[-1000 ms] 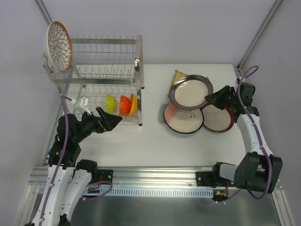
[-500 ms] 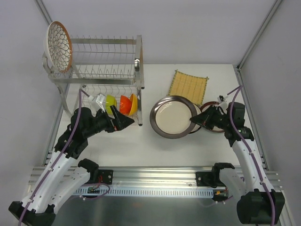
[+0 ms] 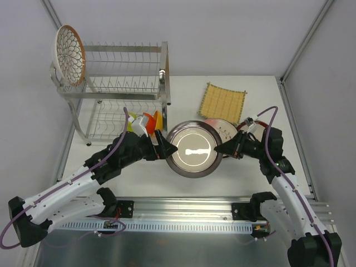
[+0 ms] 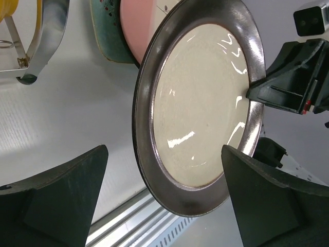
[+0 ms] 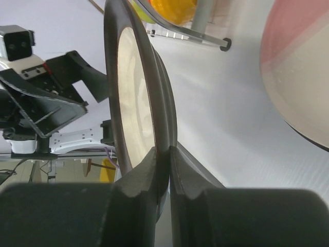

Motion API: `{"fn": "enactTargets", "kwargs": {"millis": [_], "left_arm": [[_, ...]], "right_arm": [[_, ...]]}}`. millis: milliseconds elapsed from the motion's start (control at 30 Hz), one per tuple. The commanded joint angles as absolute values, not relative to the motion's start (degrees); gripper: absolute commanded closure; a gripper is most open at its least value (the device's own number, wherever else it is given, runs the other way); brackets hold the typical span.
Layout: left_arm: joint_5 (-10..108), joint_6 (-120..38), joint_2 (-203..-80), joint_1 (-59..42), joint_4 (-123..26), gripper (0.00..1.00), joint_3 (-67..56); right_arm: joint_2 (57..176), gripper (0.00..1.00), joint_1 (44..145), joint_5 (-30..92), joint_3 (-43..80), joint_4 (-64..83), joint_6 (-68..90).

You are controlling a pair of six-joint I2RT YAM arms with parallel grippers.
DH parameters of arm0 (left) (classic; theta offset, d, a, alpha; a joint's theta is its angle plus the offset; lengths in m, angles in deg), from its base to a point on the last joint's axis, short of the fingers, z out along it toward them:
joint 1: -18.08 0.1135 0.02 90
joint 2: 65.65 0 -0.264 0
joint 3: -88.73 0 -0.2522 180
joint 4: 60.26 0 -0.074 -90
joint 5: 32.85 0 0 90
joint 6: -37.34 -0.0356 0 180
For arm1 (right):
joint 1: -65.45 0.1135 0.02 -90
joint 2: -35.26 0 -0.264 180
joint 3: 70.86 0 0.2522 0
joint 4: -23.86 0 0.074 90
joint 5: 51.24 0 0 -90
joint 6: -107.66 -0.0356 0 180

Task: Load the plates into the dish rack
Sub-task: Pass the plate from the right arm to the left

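Note:
The dark-rimmed cream plate is held up tilted, face up, above the table's middle. My right gripper is shut on its right rim; the right wrist view shows the rim pinched between the fingers. My left gripper is open at the plate's left rim; in the left wrist view the plate sits between the spread fingers, not touching them. The silver dish rack stands at the back left. The petal-pattern plate stands in its upper tier. The yellow woven square lies back right.
Green, orange and yellow bowls sit in the rack's lower tier, right beside my left wrist. A pink-and-white plate on a teal dish lies behind the held plate. Another plate shows beside my right gripper.
My right arm has carried the cream plate left to the table's middle, and tilted it. My left arm has reached right, its open jaws now around the plate's left rim.

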State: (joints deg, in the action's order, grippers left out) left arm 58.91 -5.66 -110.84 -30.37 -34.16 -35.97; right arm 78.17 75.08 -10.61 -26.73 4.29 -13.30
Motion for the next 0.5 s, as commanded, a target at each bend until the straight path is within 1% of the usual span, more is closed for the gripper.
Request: {"fn": "enactTargets", "kwargs": {"millis": [0,67,167,200,267,467], "left_arm": [[67.25,-3.27,-111.96,-33.24,-37.36,0.07,-35.59],[68.40,-2.57,-111.97,-34.30,-37.45,0.09,-36.64],[69.11,-1.16,-111.27,-34.83,-38.24,0.15,-37.87],[68.93,-0.90,-111.26,-35.01,-39.20,0.18,-38.05],[68.75,-0.89,-111.70,-35.97,-40.26,0.20,-38.23],[69.28,-0.72,-113.37,-37.91,-43.07,0.32,-38.05]], "right_arm": [[75.60,0.99,75.38,-16.96,-26.77,21.06,-21.79],[75.42,0.99,75.47,-17.14,-26.69,21.61,-22.16],[74.81,0.99,75.56,-17.23,-26.69,22.14,-22.33],[74.46,0.99,75.64,-17.14,-26.60,22.75,-22.77],[74.19,0.99,75.65,-16.97,-27.04,23.80,-23.56],[74.11,0.99,75.82,-16.97,-27.83,27.58,-25.93]]}}
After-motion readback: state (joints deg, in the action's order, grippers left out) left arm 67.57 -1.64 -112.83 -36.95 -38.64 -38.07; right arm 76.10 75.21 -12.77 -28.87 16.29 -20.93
